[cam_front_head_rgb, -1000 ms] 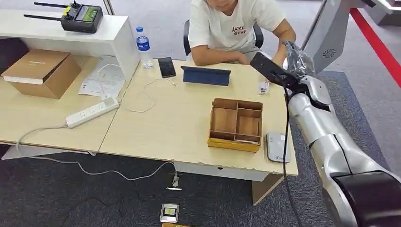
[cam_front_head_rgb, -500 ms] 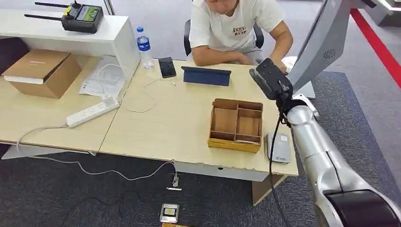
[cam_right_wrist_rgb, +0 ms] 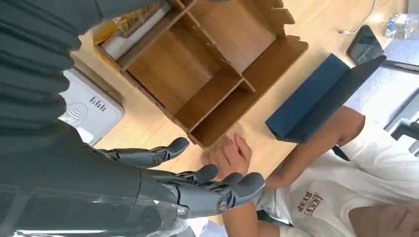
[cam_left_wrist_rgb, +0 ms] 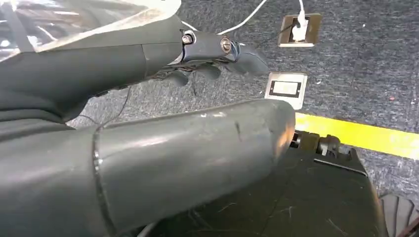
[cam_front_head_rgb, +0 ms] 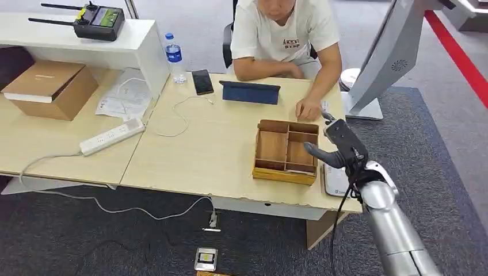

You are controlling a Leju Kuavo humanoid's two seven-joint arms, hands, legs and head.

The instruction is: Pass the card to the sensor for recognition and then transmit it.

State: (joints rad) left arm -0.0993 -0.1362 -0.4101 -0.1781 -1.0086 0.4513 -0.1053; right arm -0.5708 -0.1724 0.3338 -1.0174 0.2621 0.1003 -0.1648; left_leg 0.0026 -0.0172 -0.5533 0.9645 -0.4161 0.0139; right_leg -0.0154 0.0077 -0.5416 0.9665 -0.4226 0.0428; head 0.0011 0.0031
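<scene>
My right hand (cam_front_head_rgb: 339,146) hovers open over the table's right end, fingers spread (cam_right_wrist_rgb: 212,185), holding nothing. It is above the gap between the wooden divided box (cam_front_head_rgb: 286,150) and the white card sensor (cam_front_head_rgb: 335,183), which lies flat by the table's front right corner. In the right wrist view the sensor (cam_right_wrist_rgb: 86,106) sits beside the box (cam_right_wrist_rgb: 207,64). A flat white and yellow card-like piece (cam_right_wrist_rgb: 131,29) lies in the box's narrow front compartment. My left hand (cam_left_wrist_rgb: 212,54) hangs over the carpet with nothing in it.
A person sits behind the table, one hand (cam_front_head_rgb: 309,109) resting on the tabletop just behind the box. A dark blue tablet case (cam_front_head_rgb: 251,92), a phone (cam_front_head_rgb: 202,81), a water bottle (cam_front_head_rgb: 174,56) and a power strip (cam_front_head_rgb: 112,136) lie further left. A grey monitor stand (cam_front_head_rgb: 382,57) rises at the right.
My right arm has drawn back from the far edge near the person and come down over the box's right side. The person's hand has settled on the table behind the box.
</scene>
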